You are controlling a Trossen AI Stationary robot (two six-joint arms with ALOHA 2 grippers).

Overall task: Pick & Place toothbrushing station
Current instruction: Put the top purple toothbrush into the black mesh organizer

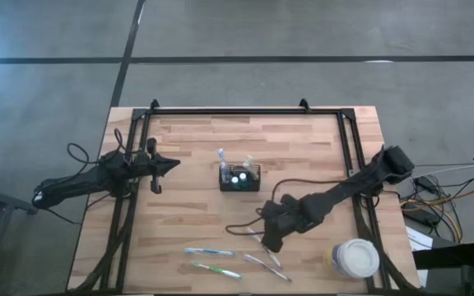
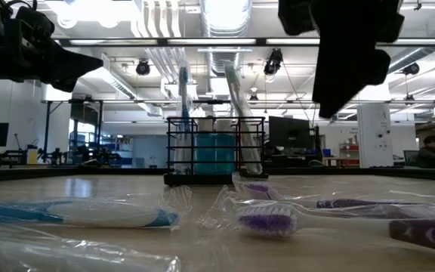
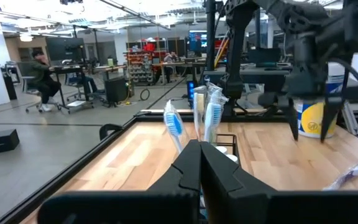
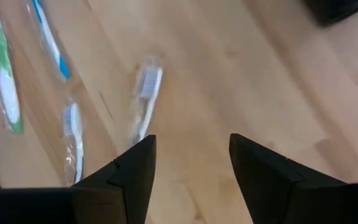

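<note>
the left claw (image 1: 174,164) was found pressed together and empty, held above the left part of the wooden surface (image 1: 188,214), its tip aimed toward the caddy (image 1: 239,178). the black wire-mesh caddy was seen upright near the middle of the surface, with three wrapped toothbrushes standing in it and white-capped tubes inside. near the front edge, a blue toothbrush (image 1: 209,252) and a green toothbrush (image 1: 216,269) were noted lying flat in clear wrap, with two further wrapped brushes (image 1: 266,261) just to their right. the right claw (image 1: 268,243) was observed with its fingers apart and nothing between them, poised above those rightmost brushes. a large cup with a white lid (image 1: 355,258) stood well to the right, near the corner.

the step in hand was judged to be a pick of one loose brush. it is advised that the handle be straddled squarely across its width, the descent be taken right down to the surface, and the slippery wrap be allowed for before closing.
</note>
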